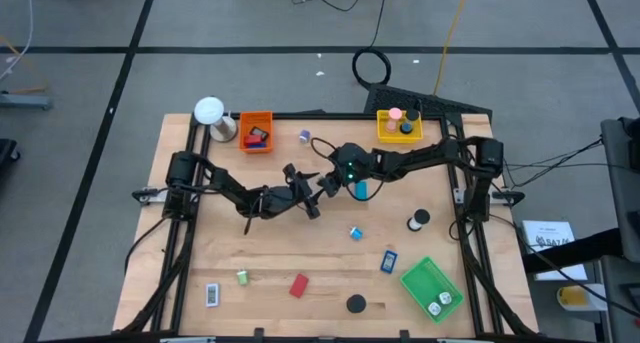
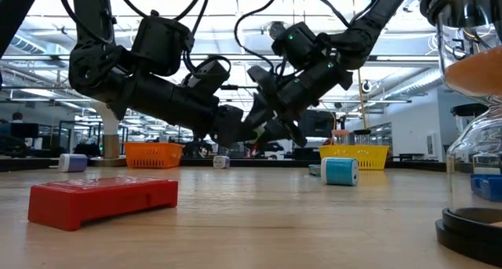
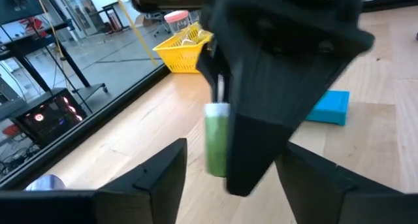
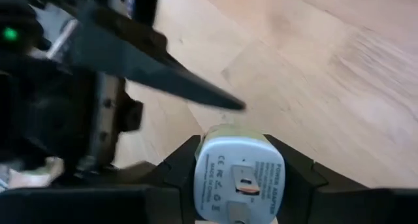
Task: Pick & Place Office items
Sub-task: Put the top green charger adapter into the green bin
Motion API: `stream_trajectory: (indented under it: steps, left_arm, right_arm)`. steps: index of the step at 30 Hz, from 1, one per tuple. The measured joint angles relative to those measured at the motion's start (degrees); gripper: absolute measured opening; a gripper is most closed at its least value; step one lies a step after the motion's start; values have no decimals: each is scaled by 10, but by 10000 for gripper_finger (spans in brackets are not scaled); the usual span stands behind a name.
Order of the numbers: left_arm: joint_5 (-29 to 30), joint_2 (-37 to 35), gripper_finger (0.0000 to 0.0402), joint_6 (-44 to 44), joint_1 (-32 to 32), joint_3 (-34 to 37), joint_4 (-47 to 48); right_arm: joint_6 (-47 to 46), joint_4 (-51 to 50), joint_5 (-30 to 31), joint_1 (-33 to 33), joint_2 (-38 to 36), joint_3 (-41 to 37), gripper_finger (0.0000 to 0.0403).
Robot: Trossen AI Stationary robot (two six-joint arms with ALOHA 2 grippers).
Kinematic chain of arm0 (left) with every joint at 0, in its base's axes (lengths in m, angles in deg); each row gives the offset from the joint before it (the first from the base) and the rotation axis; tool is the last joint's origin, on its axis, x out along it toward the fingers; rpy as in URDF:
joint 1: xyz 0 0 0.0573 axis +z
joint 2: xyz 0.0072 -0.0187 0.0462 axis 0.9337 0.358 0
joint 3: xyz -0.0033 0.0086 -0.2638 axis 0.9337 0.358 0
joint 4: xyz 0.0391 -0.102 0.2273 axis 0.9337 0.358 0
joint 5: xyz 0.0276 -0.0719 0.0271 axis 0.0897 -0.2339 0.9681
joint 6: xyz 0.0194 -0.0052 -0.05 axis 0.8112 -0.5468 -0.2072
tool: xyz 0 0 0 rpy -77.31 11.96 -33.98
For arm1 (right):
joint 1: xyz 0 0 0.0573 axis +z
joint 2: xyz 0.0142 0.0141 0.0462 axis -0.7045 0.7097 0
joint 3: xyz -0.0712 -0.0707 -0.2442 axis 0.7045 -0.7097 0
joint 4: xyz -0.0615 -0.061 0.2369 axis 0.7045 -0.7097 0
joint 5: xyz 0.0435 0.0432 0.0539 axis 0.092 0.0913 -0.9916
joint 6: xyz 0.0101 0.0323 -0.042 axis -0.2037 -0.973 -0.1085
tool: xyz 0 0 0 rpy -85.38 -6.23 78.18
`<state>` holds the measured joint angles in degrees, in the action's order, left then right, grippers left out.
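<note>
Gripping green-and-white adapter (image 4: 238,175), right gripper (image 4: 238,185); left gripper (image 3: 225,175) spread.

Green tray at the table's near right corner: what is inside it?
In the high view, the green tray holds two small white round-looking pieces close together at one end. The rest shows bare green floor. What those pieces are cannot be told, nor whether anything lies beneath them.

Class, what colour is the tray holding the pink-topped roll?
Yellow: the tray shows best in the high view.

Grey floor (image 1: 80,83) with dark lines surrounds the wooden table (image 1: 300,253); bright ceiling lights.
</note>
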<state>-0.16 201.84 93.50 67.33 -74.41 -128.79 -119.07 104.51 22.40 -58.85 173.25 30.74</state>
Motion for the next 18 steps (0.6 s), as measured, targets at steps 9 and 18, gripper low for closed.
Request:
stream_trajectory:
  steps: [9,18]
  left_arm:
    - [-1,-33,258,5,-8,0,83]
    - [-73,-72,195,-8,-2,13,182]
  right_arm:
    - [43,-40,5,-10,-33,0,129]
    - [140,-359,96,-14,-148,16,129]
